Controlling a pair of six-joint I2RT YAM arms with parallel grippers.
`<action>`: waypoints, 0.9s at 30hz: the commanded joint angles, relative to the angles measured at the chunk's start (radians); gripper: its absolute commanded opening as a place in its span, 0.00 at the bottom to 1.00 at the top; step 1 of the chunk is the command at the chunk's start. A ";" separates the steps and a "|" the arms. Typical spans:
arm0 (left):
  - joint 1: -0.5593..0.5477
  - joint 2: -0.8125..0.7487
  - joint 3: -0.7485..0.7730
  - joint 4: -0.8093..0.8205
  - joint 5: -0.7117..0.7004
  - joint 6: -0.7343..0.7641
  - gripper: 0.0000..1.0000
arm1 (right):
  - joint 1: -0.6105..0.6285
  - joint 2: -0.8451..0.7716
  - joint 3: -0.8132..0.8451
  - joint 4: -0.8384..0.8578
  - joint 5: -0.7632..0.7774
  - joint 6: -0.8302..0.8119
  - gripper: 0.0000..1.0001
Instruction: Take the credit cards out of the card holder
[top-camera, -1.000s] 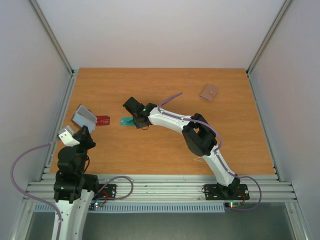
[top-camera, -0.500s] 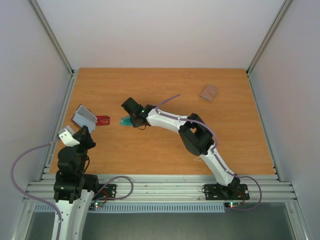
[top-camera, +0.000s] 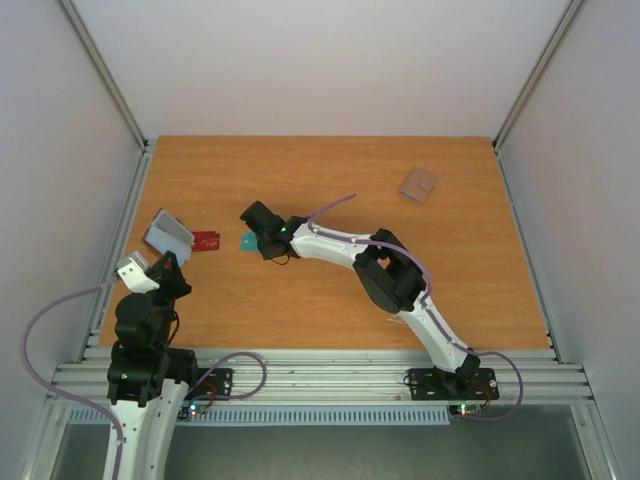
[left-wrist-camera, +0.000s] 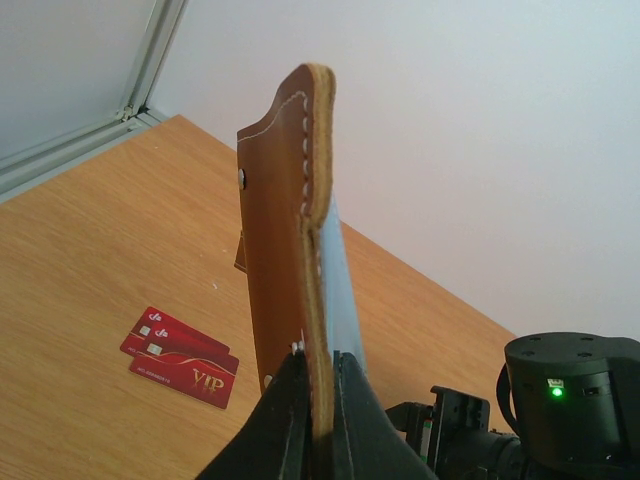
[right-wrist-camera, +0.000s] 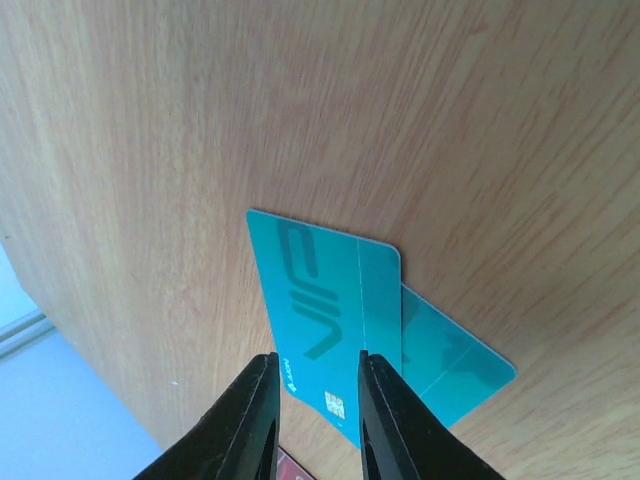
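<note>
Left gripper (left-wrist-camera: 318, 362): jaws closed on the lower edge of the tan-brown stitched leather card holder (left-wrist-camera: 285, 250). The card holder stands upright and edge-on to the wrist camera. A metal snap sits on its left face, and a pale grey-blue layer runs along its right edge. In the top view the left arm is folded compactly above its base at the lower left of the frame, with the gripper pointing toward the upper right.

Two overlapping dark red plastic cards (left-wrist-camera: 180, 355), one marked VIP, lie flat on the orange-brown wooden table (top-camera: 300, 170), just beyond the card holder.

Right gripper (right-wrist-camera: 318, 400): jaws narrowly apart, holding nothing. They hang over the near end of a teal-green plastic card (right-wrist-camera: 320, 300) that lies flat on the table. A second teal piece shows under its right corner. The right arm reaches from the lower right of the top view, bends at the elbow near centre, and extends left.

A small taupe-brown pouch (top-camera: 418, 185) lies at the upper right, well apart from both arms.
</note>
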 joint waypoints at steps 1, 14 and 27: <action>-0.003 -0.020 -0.008 0.067 -0.010 0.011 0.00 | 0.024 -0.034 -0.009 0.038 0.022 0.238 0.25; 0.003 -0.003 0.001 0.101 0.121 0.013 0.00 | 0.001 -0.334 -0.102 -0.040 0.117 -0.241 0.29; 0.008 0.201 0.082 0.606 0.815 -0.119 0.00 | -0.005 -1.047 -0.278 -0.056 -0.353 -1.943 0.66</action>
